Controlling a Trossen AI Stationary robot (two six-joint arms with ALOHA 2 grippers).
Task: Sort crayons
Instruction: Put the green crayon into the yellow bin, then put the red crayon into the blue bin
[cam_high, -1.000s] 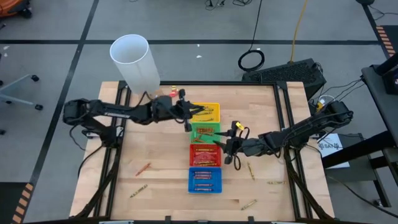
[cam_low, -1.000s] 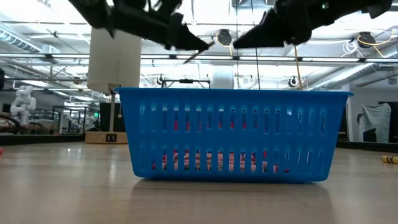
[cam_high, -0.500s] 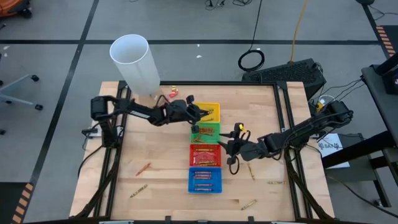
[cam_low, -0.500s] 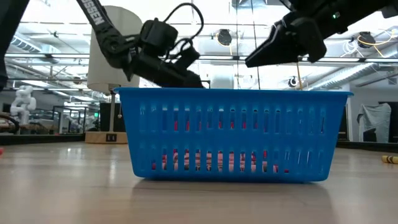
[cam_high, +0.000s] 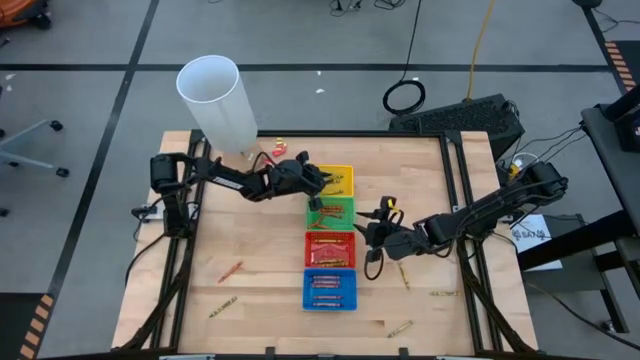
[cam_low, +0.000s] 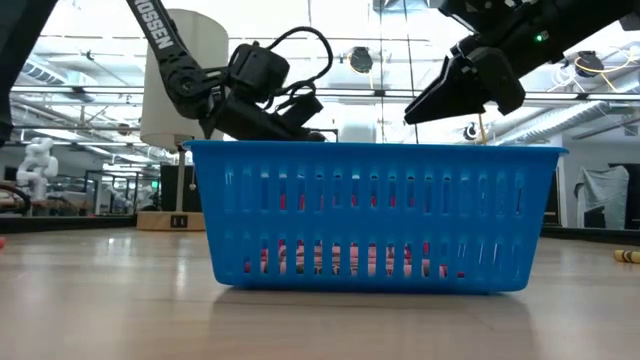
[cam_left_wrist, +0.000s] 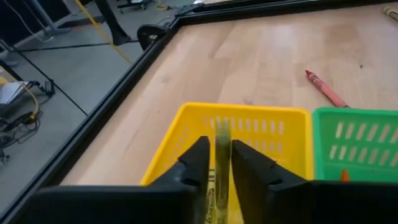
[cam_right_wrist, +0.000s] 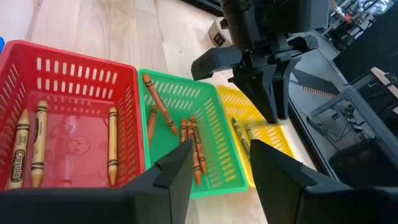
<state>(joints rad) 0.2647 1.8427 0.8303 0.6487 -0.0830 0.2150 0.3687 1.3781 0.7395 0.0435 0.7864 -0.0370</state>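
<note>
Four trays stand in a row: yellow (cam_high: 336, 180), green (cam_high: 332, 212), red (cam_high: 329, 248) and blue (cam_high: 329, 288), each with crayons lying inside. My left gripper (cam_high: 321, 184) hangs low over the yellow tray (cam_left_wrist: 186, 134), reaching in from the table's left, with an olive-yellow crayon (cam_left_wrist: 222, 155) between its narrow-set fingers. My right gripper (cam_high: 372, 240) stands part open just right of the green tray. In its wrist view the right gripper (cam_right_wrist: 221, 180) looks over the red tray (cam_right_wrist: 68, 124) and the green tray (cam_right_wrist: 186, 118), and nothing is between its fingers. My left gripper has the olive-yellow crayon (cam_left_wrist: 221, 177) between its two fingers, lying along them, with its tip sticking out past the fingertips. The fingers slant slightly downward from the table's left. The crayon is above the yellow tray's floor. A thin dark slit shows beside one finger (cam_left_wrist: 198, 165).
A tall white cylinder (cam_high: 215, 100) stands at the far left corner. Loose crayons lie on the wood: a red one (cam_high: 231, 270), others near the front (cam_high: 222, 307) (cam_high: 400, 328) and at the right (cam_high: 443, 293). A raised black frame (cam_high: 455, 200) rims the table.
My left gripper has sunk from high above the trays to just over the yellow tray, moving a little toward the table's right and carrying the crayon with it. My right gripper has tipped and sunk slightly beside the green tray.
</note>
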